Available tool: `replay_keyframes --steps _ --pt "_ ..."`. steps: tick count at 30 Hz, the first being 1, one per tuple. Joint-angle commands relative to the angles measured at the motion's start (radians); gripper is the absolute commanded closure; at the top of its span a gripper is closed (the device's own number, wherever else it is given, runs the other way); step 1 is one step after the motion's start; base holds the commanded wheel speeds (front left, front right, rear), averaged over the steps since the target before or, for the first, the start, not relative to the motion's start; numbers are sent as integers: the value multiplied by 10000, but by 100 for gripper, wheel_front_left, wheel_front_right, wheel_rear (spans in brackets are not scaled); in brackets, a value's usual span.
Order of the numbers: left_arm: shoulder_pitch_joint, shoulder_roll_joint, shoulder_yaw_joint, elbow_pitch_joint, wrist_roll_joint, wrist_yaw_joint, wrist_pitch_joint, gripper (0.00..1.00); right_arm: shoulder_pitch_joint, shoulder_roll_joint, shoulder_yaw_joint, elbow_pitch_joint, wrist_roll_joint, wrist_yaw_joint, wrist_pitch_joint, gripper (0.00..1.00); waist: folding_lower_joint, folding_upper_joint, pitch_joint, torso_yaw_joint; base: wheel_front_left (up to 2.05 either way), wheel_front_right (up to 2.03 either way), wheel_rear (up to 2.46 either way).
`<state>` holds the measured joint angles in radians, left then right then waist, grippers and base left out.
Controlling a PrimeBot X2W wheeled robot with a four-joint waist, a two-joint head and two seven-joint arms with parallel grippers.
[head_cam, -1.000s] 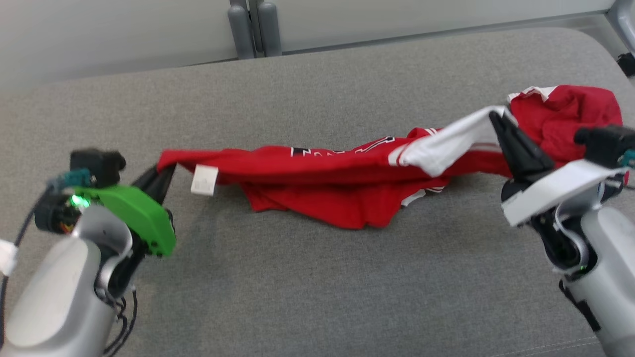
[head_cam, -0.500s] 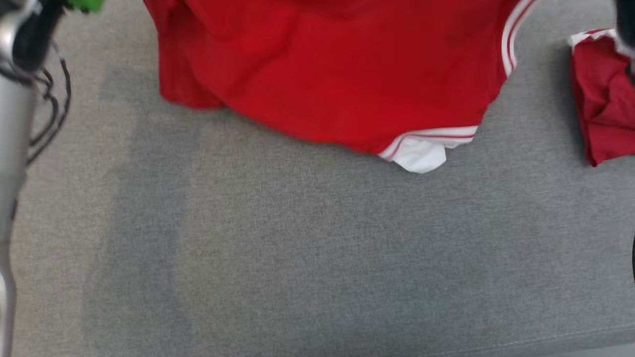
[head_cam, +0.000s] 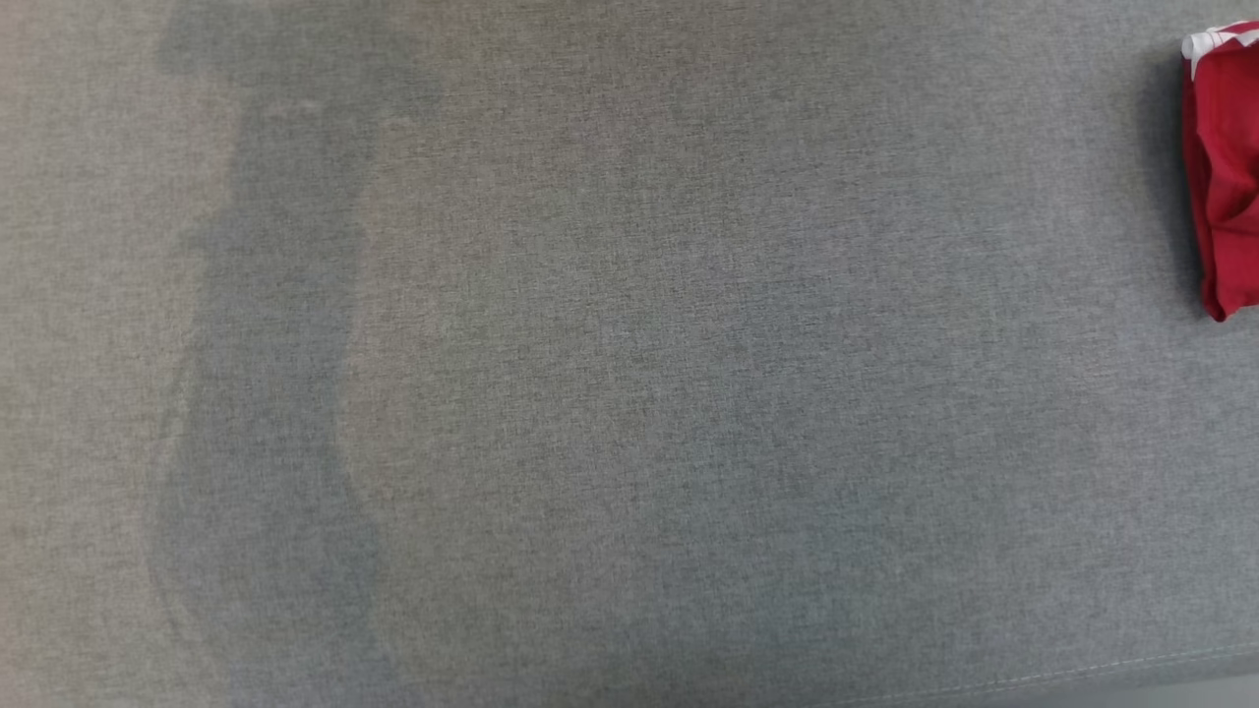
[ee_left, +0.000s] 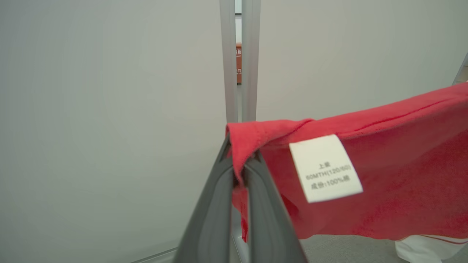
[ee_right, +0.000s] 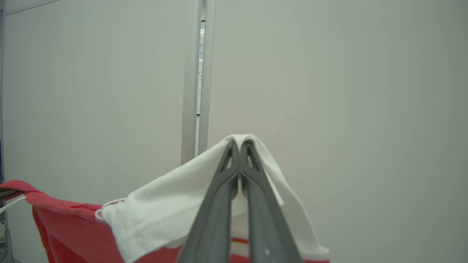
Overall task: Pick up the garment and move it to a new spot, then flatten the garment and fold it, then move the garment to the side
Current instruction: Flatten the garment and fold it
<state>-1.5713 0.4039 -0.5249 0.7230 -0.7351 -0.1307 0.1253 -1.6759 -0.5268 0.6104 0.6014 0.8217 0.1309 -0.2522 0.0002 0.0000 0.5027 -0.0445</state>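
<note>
The garment (ee_left: 395, 175), a red jersey, hangs in the air in front of pale wall panels. In the left wrist view my left gripper (ee_left: 239, 155) is shut on a red corner of its hem, just beside the small white label (ee_left: 325, 168). A white sleeve end shows at that view's lower right. In the right wrist view my right gripper (ee_right: 239, 144) is shut on the garment's white sleeve (ee_right: 164, 208), which drapes over both fingers. The red body (ee_right: 65, 230) stretches away to the lower left there.
The grey fabric surface (head_cam: 629, 393) lies below in the head view, with a stitched seam near its front edge. A smaller rumpled red garment (head_cam: 1225, 177) lies at the surface's right edge. Pale wall panels with a narrow vertical gap (ee_left: 239, 54) stand ahead.
The jersey, stretched low over the surface between both grippers a second ago, has gone up and out of the head view's top. The head view itself has shifted as well.
</note>
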Motion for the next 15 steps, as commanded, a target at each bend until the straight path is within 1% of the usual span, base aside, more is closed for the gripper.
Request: replay_keyframes --steps 1,4,7,12,15 --pt "-66 53 -149 164 -160 4 -113 100 -139 -64 199 123 128 -4 -52 100 -2 0 -29 -48 0 0 0" --pt "221 171 -499 448 -491 4 -270 100 -5 -1 600 182 288 -4 -72 100 -2 0 -124 -133 0 0 0" --pt "905 262 -1050 625 -725 4 -418 100 680 21 1071 18 461 -4 -112 100 -2 0 -318 -242 0 0 0" --pt "2353 670 -2232 320 -1230 3 -633 100 1975 -221 1667 -475 711 -6 -145 100 -2 0 -775 -408 0 0 0" --pt "3187 971 -2845 -1 -1537 6 -657 100 2749 -612 2377 -779 436 -9 -128 100 -2 0 -1163 -460 0 0 0"
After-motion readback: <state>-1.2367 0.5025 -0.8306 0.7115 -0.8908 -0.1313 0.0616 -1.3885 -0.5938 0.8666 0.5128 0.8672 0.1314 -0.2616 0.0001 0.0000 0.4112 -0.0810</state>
